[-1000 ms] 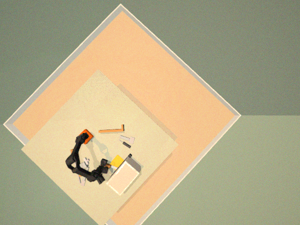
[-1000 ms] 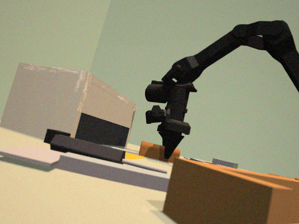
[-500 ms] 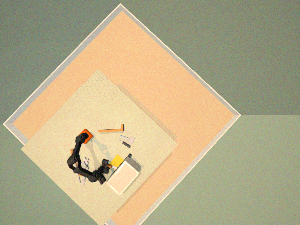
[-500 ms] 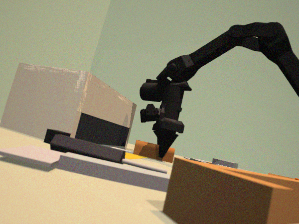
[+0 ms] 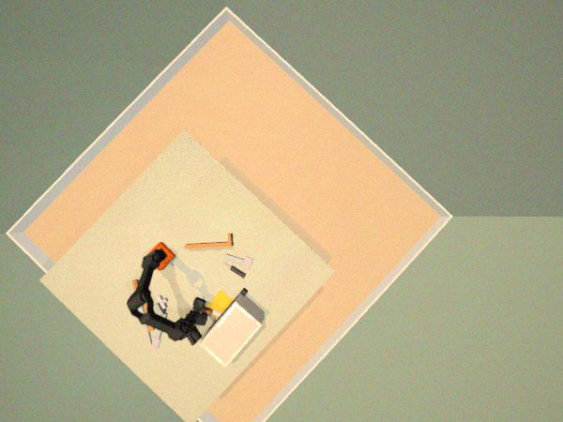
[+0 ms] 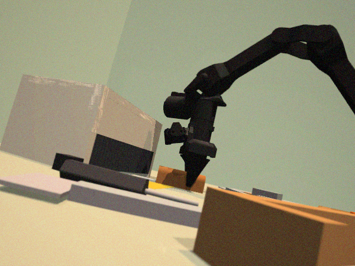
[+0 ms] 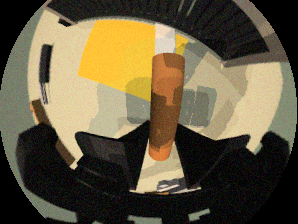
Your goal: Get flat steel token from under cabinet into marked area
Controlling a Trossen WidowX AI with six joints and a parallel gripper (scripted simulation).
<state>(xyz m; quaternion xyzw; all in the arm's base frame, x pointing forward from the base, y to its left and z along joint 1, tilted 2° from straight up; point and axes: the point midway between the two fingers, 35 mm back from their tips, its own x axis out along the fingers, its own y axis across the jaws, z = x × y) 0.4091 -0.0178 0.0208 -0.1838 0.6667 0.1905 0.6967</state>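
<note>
My gripper (image 5: 206, 310) (image 6: 189, 185) (image 7: 161, 124) is shut on the orange-brown round handle (image 6: 170, 176) (image 7: 167, 75) of a tool, low over the table in front of the cabinet (image 5: 232, 335) (image 6: 53, 118). The tool's flat pale blade (image 7: 165, 39) points at the cabinet and meets its lower front edge in the wrist view; I cannot tell how far it reaches under. The yellow marked area (image 5: 220, 301) (image 6: 155, 185) (image 7: 117, 50) lies in front of the cabinet; the blade crosses one side of it in the wrist view. The dark vent slots (image 7: 150, 8) show no token. I cannot see the token.
An orange L-shaped bar (image 5: 208, 244) (image 6: 257, 233), a pale flat-headed tool (image 5: 248, 262) (image 6: 38, 181) and a dark-handled screwdriver (image 5: 237, 271) (image 6: 103, 176) lie to one side. A black block (image 5: 244, 292) stands at the cabinet's corner. Grey pieces (image 5: 162, 304) lie near the arm.
</note>
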